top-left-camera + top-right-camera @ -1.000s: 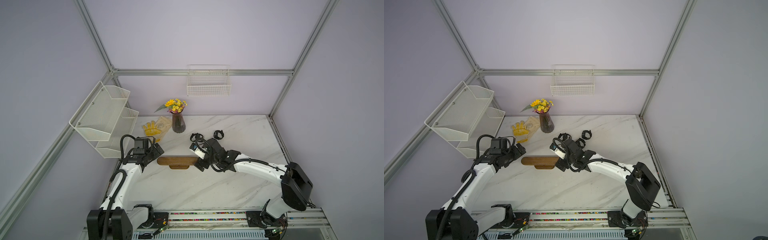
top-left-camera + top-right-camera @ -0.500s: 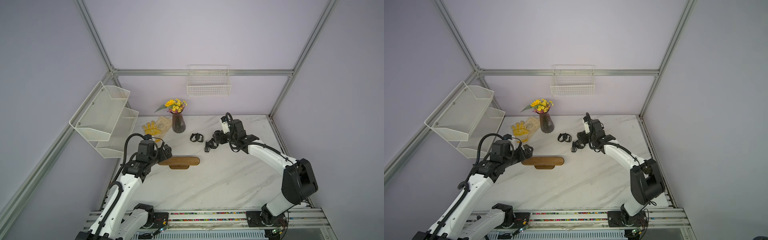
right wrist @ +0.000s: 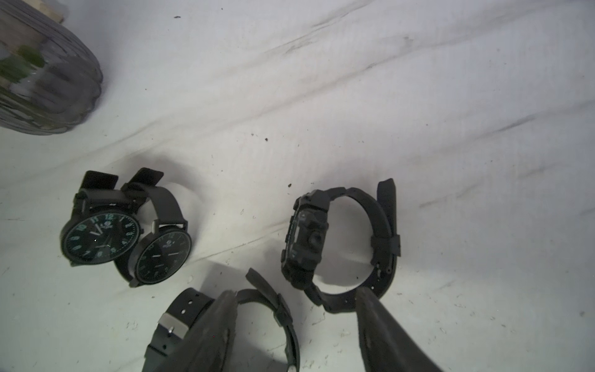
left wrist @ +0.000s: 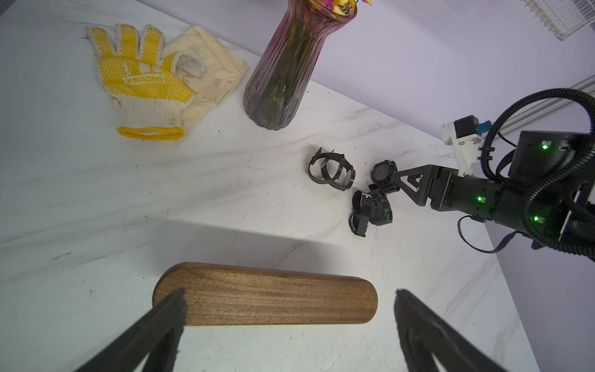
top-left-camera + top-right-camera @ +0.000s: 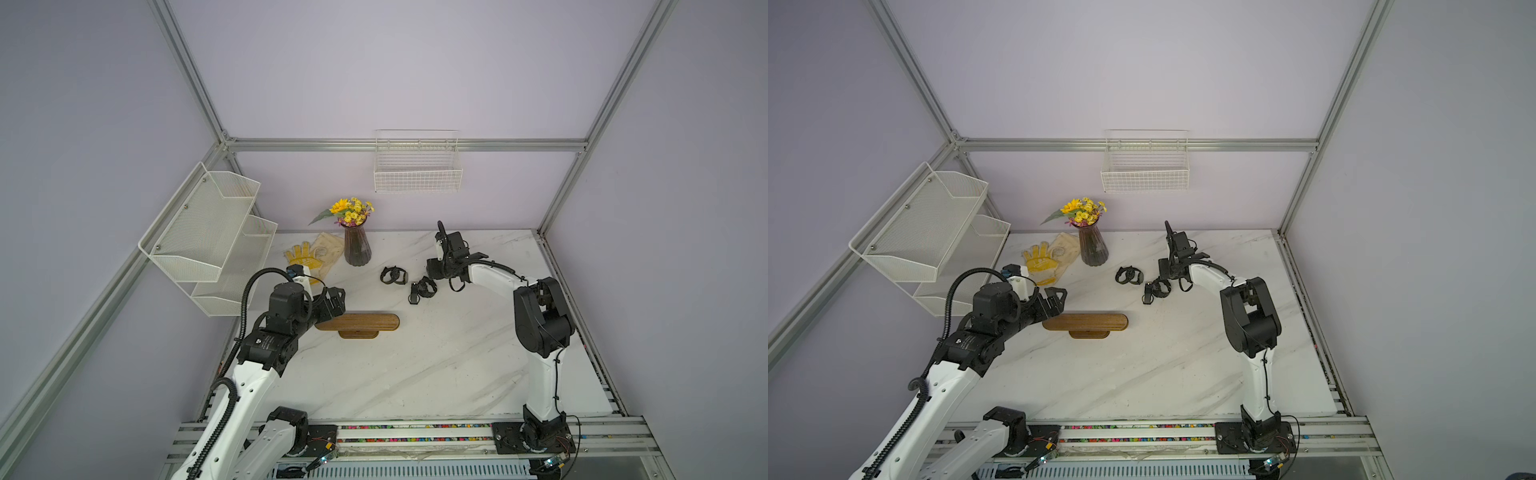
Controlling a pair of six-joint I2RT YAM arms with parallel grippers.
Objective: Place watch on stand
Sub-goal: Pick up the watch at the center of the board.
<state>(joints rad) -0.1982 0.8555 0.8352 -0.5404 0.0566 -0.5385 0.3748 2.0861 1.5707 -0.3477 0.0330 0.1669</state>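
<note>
Since a second ago: right gripper (image 5: pixel 433 275) off stand (image 5: pixel 357 323), over to watches (image 5: pixel 393 275) on table (image 5: pixel 415 365), per top view. Left wrist: left gripper (image 4: pixel 289 294) wide open, empty, at stand end. Right wrist: jaws half-spread, gripping nothing, tips by chunky watch (image 3: pixel 306 238) strap.

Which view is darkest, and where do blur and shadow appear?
The right wrist view is darkest: its vase is blurred, yet the green-numbered watch is readable. In the left wrist view a broad shadow lies on the table next to the stand. Both top views are evenly lit.
</note>
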